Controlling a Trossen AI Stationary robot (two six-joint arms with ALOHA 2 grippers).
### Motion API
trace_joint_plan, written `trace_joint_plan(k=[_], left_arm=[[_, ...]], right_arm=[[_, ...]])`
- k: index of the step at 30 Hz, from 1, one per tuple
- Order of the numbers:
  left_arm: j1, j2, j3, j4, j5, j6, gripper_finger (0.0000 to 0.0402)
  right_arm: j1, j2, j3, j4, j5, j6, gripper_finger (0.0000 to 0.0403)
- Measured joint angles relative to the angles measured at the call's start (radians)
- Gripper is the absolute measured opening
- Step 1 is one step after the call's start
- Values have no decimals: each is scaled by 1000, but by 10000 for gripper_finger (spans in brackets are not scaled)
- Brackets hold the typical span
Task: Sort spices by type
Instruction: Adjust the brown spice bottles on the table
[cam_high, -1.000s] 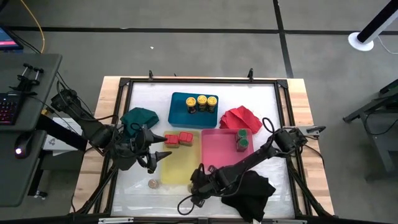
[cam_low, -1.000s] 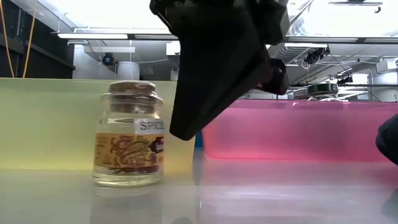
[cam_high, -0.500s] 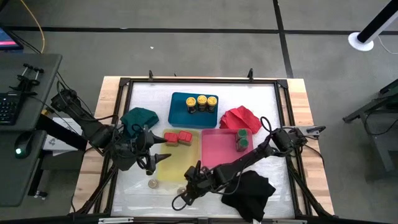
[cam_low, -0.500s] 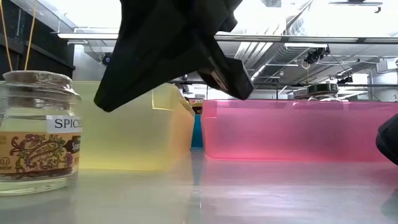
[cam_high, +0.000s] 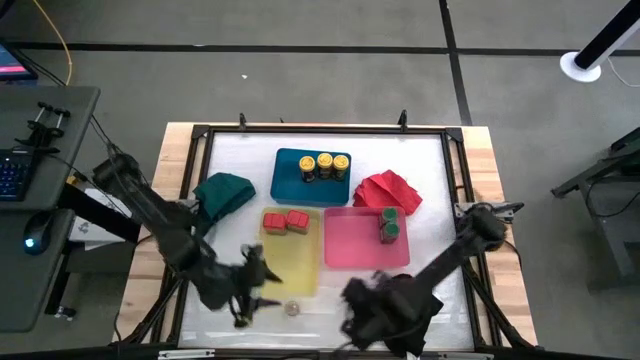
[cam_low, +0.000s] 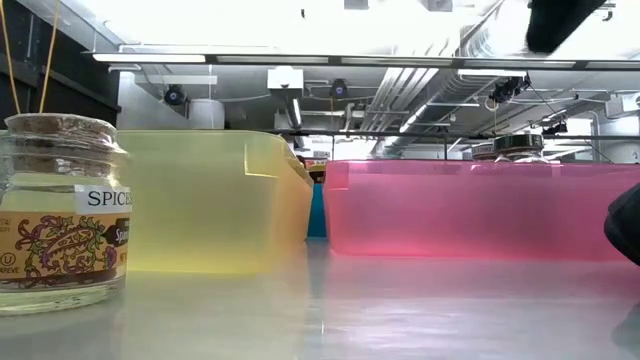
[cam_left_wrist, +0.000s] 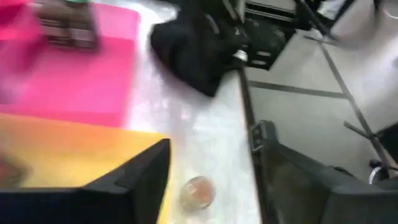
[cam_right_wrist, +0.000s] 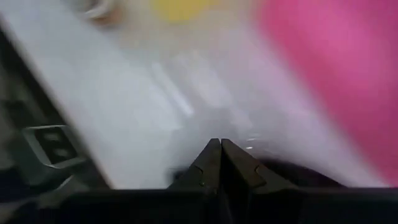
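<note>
Much of my near edge is hard to read: both my arms are smeared in the high view, and the dark cloth (cam_high: 405, 300) at the near right is partly hidden under my right arm and pincer (cam_right_wrist: 220, 158). Its wrist view shows the two fingers pressed together with nothing between them. My left pincer (cam_high: 258, 288) sits at the near left, over the near edge of the yellow tray (cam_high: 290, 262); its fingers stand apart and hold nothing. One small clear spice jar (cam_high: 292, 308) stands on the table just right of that pincer, near side of the yellow tray, not touched. The low view cuts this jar off at its left. Two red-lidded jars (cam_high: 285, 221) lie at the yellow tray's far end, three yellow-lidded jars (cam_high: 325, 165) in the blue tray (cam_high: 290, 180), green-lidded jars (cam_high: 389, 226) in the pink tray (cam_high: 350, 245).
</note>
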Motion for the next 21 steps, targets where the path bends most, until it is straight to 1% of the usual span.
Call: trace_joint_plan(k=[2,4,6,7,10,15,18,21], left_arm=[[10,79,0,111,34,22,191],[41,169,24,207,100,34,124],[78,265,83,226,183,39,44],[95,310,116,211,220,34,23],[135,433,229,111,302,25,10],[168,597,392,-112,350,30,1],[171,653,457,-193,357,30,0],[163,684,498,-281,356,35,0]], right_arm=[[36,-49,0,-142,53,89,0],[70,-88,0,-249,98,175,0],[100,-118,0,-321,134,252,0],[113,-132,0,-347,151,284,0],[143,-151,0,-392,180,332,0],[164,-149,0,-403,192,340,0],[171,-147,0,-403,204,339,0],[179,-147,0,-404,225,335,0]])
